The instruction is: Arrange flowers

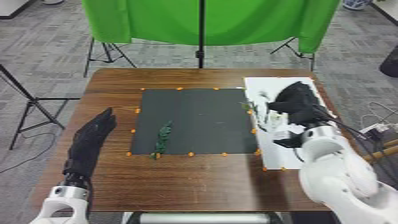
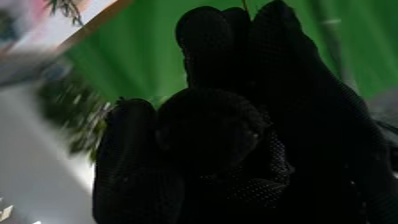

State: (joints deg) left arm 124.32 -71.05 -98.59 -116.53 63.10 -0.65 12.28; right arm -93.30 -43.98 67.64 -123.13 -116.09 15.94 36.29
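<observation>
Grey carpet (image 1: 155, 75) is spreading below, and a bright green cloth (image 1: 160, 20) is hanging beyond the far edge of my brown wooden surface (image 1: 182, 185). On that wood, a dark grey square mat (image 1: 209, 122) is lying in the middle, and a long white panel (image 1: 284, 162) is running along the right side. My black-gloved left hand (image 1: 91, 134) is hovering left of the mat, fingers lying straight. My black-gloved right hand (image 1: 302, 106) is hovering over the panel; whether it is gripping anything, I cannot tell. A leafy green sprig (image 1: 163, 137) is lying lengthwise on the mat, toward its left side, and thin stems with pale flowers (image 1: 273, 119) are lying on the panel beside my right hand. Small orange markers (image 1: 190, 154) are dotting the mat's border.

I'm judging this to be the picking of the next stem. Doing it well is meaning singling out one stem, pinching it low, away from the petals, and lifting slowly so that its neighbours aren't dragging along.
</observation>
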